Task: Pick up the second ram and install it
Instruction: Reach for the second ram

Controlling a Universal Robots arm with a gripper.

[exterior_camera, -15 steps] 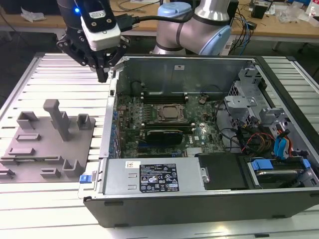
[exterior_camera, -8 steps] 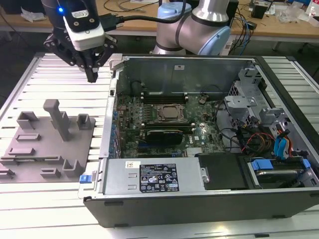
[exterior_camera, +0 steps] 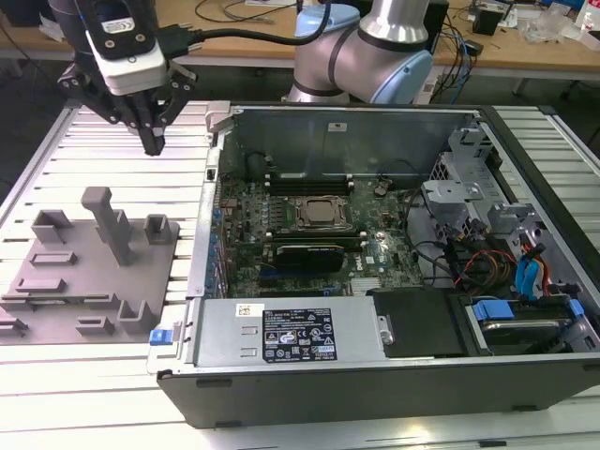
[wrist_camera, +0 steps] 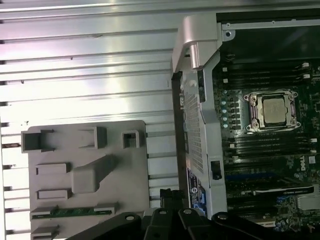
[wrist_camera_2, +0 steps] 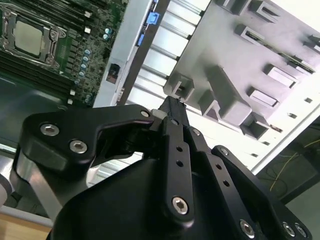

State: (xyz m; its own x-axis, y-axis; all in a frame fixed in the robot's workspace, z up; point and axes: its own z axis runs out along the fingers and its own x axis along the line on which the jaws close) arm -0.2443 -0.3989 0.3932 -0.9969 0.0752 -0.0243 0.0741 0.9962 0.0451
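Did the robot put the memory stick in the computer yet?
Not yet. Nothing looks done: the ram lies in the fixture, not picked up. In hand: nothing; the gripper is shut and empty, hovering by the fixture, outside the case. Left: picking the ram up and fitting it in.

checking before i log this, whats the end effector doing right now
End effector: closed, holding nothing, near the fixture; the ram lies in a fixture slot.

Ram (wrist_camera: 75,212) in fixture (wrist_camera: 125,165), fixture beside case (exterior_camera: 375,394)
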